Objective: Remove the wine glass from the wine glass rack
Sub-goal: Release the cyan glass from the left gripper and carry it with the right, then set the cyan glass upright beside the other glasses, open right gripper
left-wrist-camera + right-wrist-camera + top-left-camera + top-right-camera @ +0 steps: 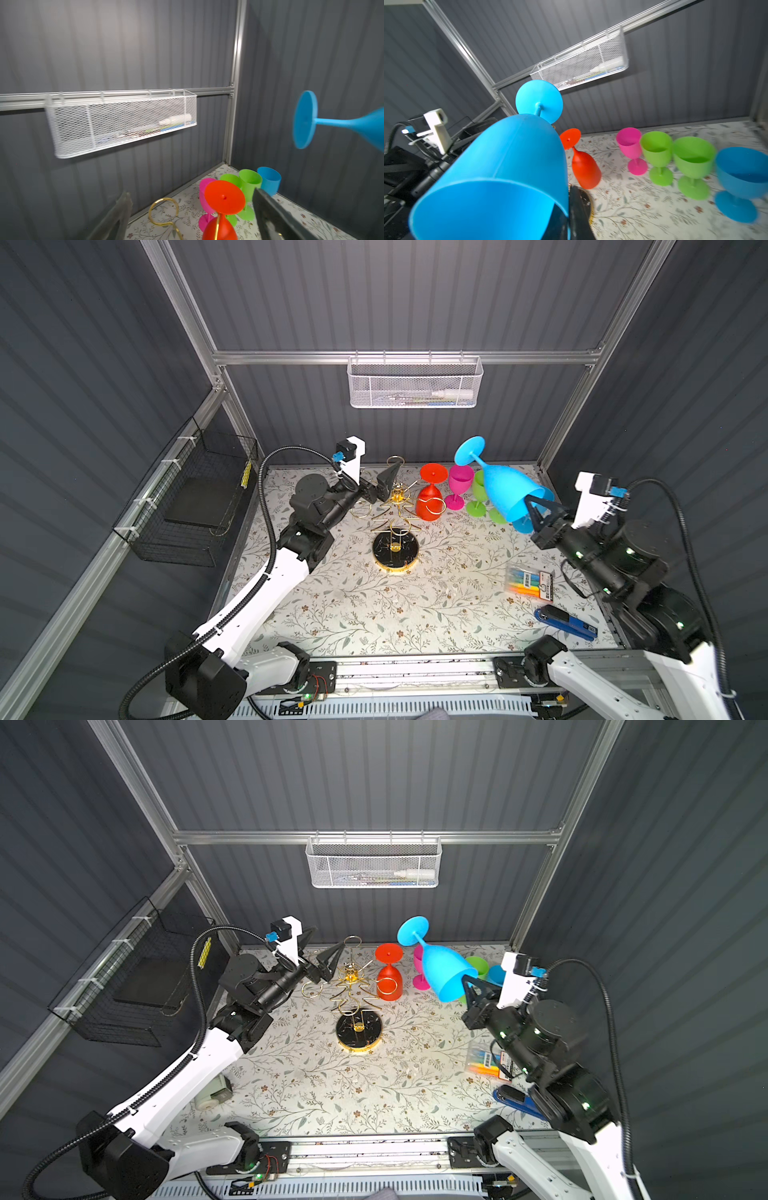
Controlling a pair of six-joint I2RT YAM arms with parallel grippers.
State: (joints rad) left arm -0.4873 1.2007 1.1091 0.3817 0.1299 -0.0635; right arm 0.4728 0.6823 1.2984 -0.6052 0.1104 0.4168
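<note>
While your right gripper (534, 512) pinches the rim of the blue wine glass (505, 489), that glass hangs in the air, well clear of the wine glass rack (395, 546). It is tilted, with its round foot up toward the back wall and its open mouth down toward the arm (in the right wrist view one finger sits inside the bowl). Your left gripper (320, 950) has its jaws spread wide with nothing between them, just beside the rack's top on its left. The rack stands upright on the floral mat (365, 614). A red glass (430, 508) sits upside down at the rack's right-hand loop; you cannot tell whether it hangs from it. A pink glass (630, 143), two green glasses (656, 149) and a second blue glass (741, 166) stand upright in a row near the back wall.
</note>
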